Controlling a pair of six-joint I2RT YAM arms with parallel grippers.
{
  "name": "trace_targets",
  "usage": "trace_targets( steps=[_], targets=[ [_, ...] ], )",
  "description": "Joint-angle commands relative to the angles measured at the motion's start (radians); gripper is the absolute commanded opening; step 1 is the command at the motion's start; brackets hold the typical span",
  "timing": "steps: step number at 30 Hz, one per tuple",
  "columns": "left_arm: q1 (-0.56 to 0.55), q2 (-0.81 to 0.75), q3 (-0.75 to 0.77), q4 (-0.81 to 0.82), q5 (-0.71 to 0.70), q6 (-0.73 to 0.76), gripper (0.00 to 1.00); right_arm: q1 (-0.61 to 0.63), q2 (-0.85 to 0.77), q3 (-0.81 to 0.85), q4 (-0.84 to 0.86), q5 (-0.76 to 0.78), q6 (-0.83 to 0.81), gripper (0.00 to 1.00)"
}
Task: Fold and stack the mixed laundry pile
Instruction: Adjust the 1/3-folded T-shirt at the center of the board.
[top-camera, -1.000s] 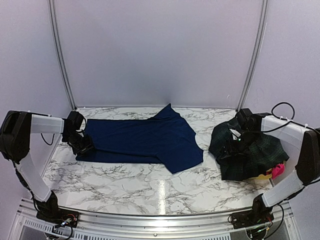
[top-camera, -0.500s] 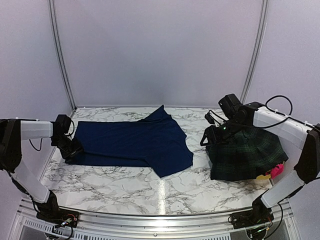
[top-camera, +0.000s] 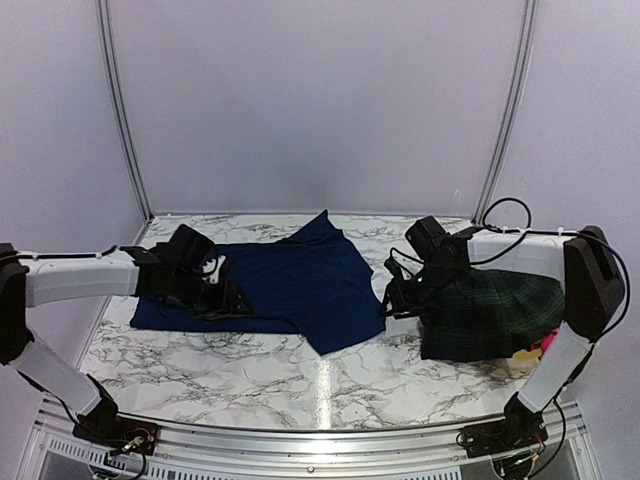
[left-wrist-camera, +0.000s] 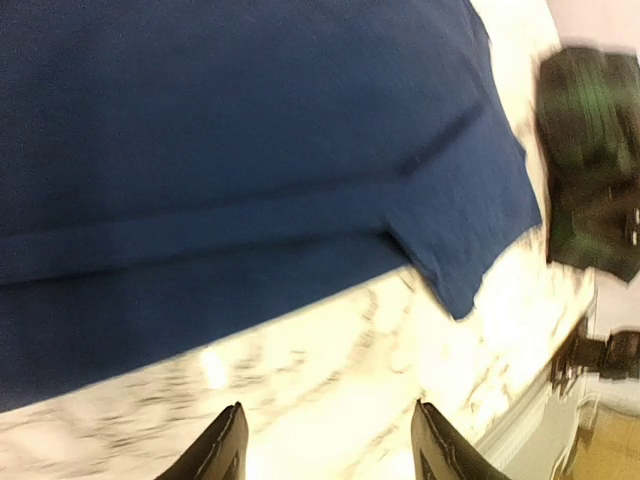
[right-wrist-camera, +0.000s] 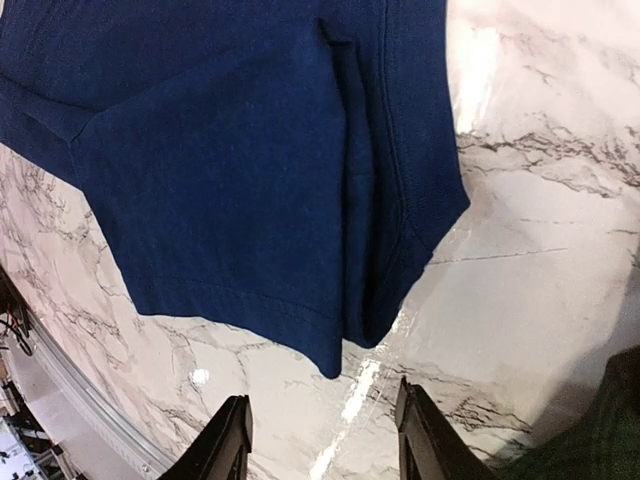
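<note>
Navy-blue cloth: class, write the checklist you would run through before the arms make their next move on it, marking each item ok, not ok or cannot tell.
1. Left gripper empty, jaws apart: ok.
2. Right gripper empty, jaws apart: ok.
3. Navy-blue cloth lying flat: not ok, a flap is doubled over near its right edge.
4. Cloth clear of the plaid garment: ok, bare table shows between them.
5. Left gripper's height above the cloth: cannot tell, its wrist view is blurred.
</note>
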Motion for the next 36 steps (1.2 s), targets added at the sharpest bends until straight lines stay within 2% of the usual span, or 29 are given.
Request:
trace_targets(
  steps=[1, 5, 13, 21, 27, 29, 32, 34, 36],
  targets=[
    [-0.175, 0.140, 0.030, 0.138, 0.027, -0.069, 0.57, 0.010, 0.026, -0.025, 0.092, -0.037, 0.042, 0.43],
    [-0.287, 0.302, 0.124, 0.142, 0.032, -0.044, 0.58, 0.013, 0.048, -0.038, 0.127, -0.057, 0.044, 0.40],
    [-0.390, 0.489, 0.246, 0.188, 0.028, -0.065, 0.59, 0.020, 0.080, -0.056, 0.151, -0.067, 0.033, 0.31],
    [-0.409, 0.572, 0.286, 0.207, -0.023, -0.116, 0.61, 0.021, 0.079, -0.098, 0.170, -0.047, 0.035, 0.24],
    [-0.424, 0.617, 0.322, 0.204, -0.022, -0.118, 0.60, 0.021, 0.117, -0.062, 0.187, -0.043, 0.035, 0.20],
    [-0.424, 0.625, 0.327, 0.199, -0.034, -0.125, 0.56, 0.022, 0.121, -0.049, 0.186, -0.046, 0.035, 0.15],
    [-0.424, 0.633, 0.334, 0.182, -0.050, -0.132, 0.44, 0.024, 0.114, -0.040, 0.181, -0.052, 0.035, 0.08],
    [-0.424, 0.633, 0.337, 0.170, -0.061, -0.131, 0.34, 0.023, 0.111, -0.035, 0.175, -0.054, 0.035, 0.00],
    [-0.424, 0.621, 0.337, 0.164, -0.067, -0.127, 0.23, 0.024, 0.102, -0.033, 0.173, -0.059, 0.040, 0.00]
  ],
)
